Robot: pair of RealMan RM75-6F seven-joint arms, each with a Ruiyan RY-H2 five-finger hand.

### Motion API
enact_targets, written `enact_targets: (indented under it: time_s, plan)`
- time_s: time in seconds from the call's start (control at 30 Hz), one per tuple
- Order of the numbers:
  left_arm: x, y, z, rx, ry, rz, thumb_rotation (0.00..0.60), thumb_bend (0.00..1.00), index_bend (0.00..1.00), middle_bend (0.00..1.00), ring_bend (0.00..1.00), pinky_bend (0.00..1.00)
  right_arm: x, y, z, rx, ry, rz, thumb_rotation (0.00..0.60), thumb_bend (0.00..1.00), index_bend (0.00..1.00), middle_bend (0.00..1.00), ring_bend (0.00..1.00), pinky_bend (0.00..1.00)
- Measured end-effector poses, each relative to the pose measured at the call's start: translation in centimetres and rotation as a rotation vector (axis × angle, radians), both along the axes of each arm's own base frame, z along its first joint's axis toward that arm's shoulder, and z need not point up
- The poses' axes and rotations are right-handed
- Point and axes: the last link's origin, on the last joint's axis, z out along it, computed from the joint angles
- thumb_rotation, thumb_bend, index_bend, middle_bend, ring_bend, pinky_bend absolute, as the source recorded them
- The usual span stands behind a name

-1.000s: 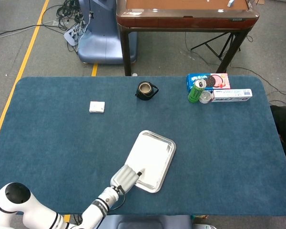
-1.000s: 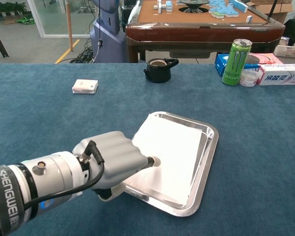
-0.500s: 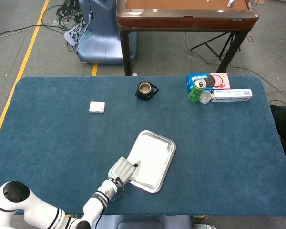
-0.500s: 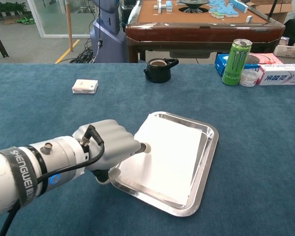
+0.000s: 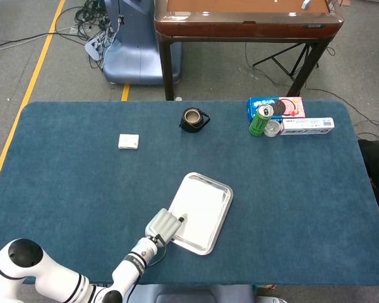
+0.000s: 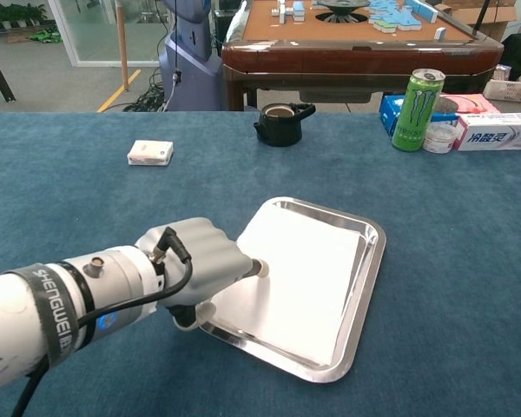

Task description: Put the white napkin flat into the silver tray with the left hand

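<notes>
chest view: left hand (image 6: 195, 265) touching napkin (image 6: 295, 278) (tray (image 6: 373, 252)).

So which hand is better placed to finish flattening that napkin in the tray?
The left hand. It is already at the tray's near-left edge, with a fingertip on the napkin. The right hand shows in neither view, so it would probably have farther to come.

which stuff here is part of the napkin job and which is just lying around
Part of the job:
white napkin, lying in the tray
silver tray
left robot hand, at the napkin's near-left edge

Just lying about:
green can
black teapot
small white packet
toothpaste box
blue snack box
</notes>
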Motion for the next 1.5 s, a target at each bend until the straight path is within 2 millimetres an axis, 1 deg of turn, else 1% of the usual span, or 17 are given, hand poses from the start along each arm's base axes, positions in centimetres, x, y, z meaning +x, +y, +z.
enact_targets:
  time_s: [0.33, 0.6, 0.9, 1.1, 1.2, 1.23, 1.3, 1.4, 1.43, 1.5]
  plan:
    - [0.2, -0.1, -0.6, -0.012, 0.005, -0.006, 0.600, 0.49, 0.13, 1.00, 0.95, 1.00, -0.1, 0.0, 0.0, 0.001, -0.002, -0.002, 0.600, 0.41, 0.51, 0.56, 0.43, 0.46]
    - [0.1, 0.0, -0.7, -0.011, 0.003, 0.000, 0.600, 0.49, 0.13, 1.00, 0.95, 1.00, -0.1, 0.0, 0.1, 0.000, -0.002, -0.002, 0.600, 0.41, 0.51, 0.56, 0.43, 0.46]
    - [0.4, 0.0, 0.2, 0.004, -0.021, -0.002, 0.600, 0.49, 0.13, 1.00, 0.95, 1.00, -0.1, -0.1, 0.0, 0.004, -0.001, -0.004, 0.600, 0.41, 0.51, 0.56, 0.43, 0.46]
    - [0.6, -0.5, 1.7, 0.026, -0.037, -0.014, 0.600, 0.49, 0.13, 1.00, 0.95, 1.00, -0.1, -0.2, -0.3, 0.013, 0.004, -0.005, 0.600, 0.41, 0.51, 0.56, 0.43, 0.46]
    - [0.4, -0.6, 2.9, 0.051, -0.040, -0.018, 0.600, 0.49, 0.13, 1.00, 0.94, 1.00, 0.0, -0.3, -0.5, 0.021, 0.010, -0.006, 0.600, 0.41, 0.51, 0.56, 0.43, 0.46]
    - [0.2, -0.6, 3.6, 0.066, -0.040, -0.019, 0.600, 0.49, 0.13, 1.00, 0.92, 1.00, 0.0, -0.4, -0.5, 0.024, 0.012, -0.007, 0.600, 0.41, 0.51, 0.56, 0.43, 0.46]
    - [-0.3, -0.5, 4.7, 0.090, -0.040, -0.015, 0.600, 0.49, 0.11, 0.98, 0.86, 0.98, 0.0, -0.5, -0.7, 0.031, 0.018, -0.008, 0.600, 0.41, 0.51, 0.56, 0.43, 0.46]
    - [-1.4, -0.2, 6.7, 0.136, -0.051, -0.003, 0.600, 0.49, 0.11, 0.90, 0.77, 0.94, 0.1, -0.6, -1.0, 0.040, 0.028, -0.011, 0.600, 0.41, 0.51, 0.56, 0.43, 0.46]
    - [-1.9, 0.0, 7.5, 0.155, -0.061, 0.005, 0.600, 0.49, 0.11, 0.86, 0.73, 0.91, 0.1, -0.7, -1.2, 0.043, 0.032, -0.012, 0.600, 0.41, 0.51, 0.56, 0.43, 0.46]
    - [-2.6, 0.3, 8.8, 0.185, -0.082, 0.016, 0.600, 0.50, 0.11, 0.73, 0.65, 0.86, 0.2, -0.8, -1.4, 0.050, 0.041, -0.014, 0.600, 0.41, 0.51, 0.56, 0.43, 0.46]
